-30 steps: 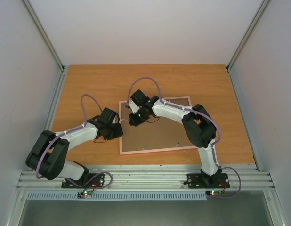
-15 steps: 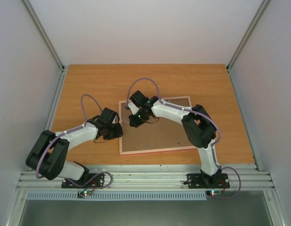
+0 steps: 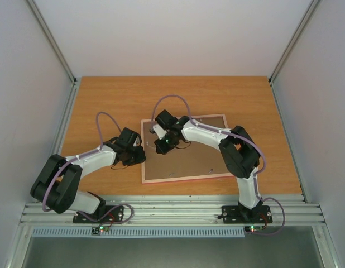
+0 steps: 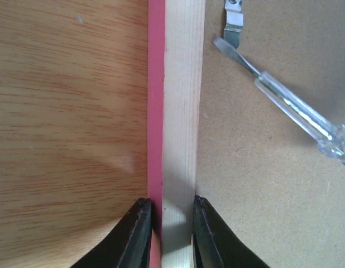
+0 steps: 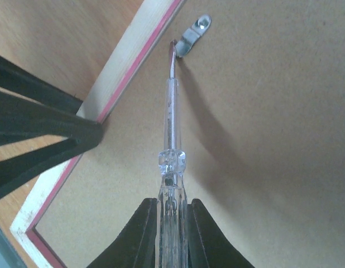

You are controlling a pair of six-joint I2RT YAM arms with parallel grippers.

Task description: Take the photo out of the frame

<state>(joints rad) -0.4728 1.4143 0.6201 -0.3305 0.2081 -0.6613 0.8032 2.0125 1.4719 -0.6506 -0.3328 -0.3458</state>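
**A:** Centre of the light-brown wooden desk [image 3: 105,106], and there's the thin bright pink rectangular picture frame [image 3: 186,178], lying flat and face down with its brown board back facing up. It sits between the two arms, a touch right of the middle.

**B:** Left jaws are clenched on the frame's left rail. From the left wrist you can see one finger on the pink outer edge and the other on the inner side of the pale wood strip.

**A:** And the right jaws?

**B:** Gripping a clear plastic-handled screwdriver [image 5: 170,111] by its handle, shaft pointing away over the board towards the left rail.

**A:** What's at the blade?

**B:** A small silver metal clip [image 5: 193,34] fixed to the board just right of that rail, a little farther back than the left jaws. The flat tip is right at the clip's near end. Whether it's under the clip or only against it, I can't tell.

**A:** Any sign of the seaside print?

**B:** Hidden from this side, only brown board showing.
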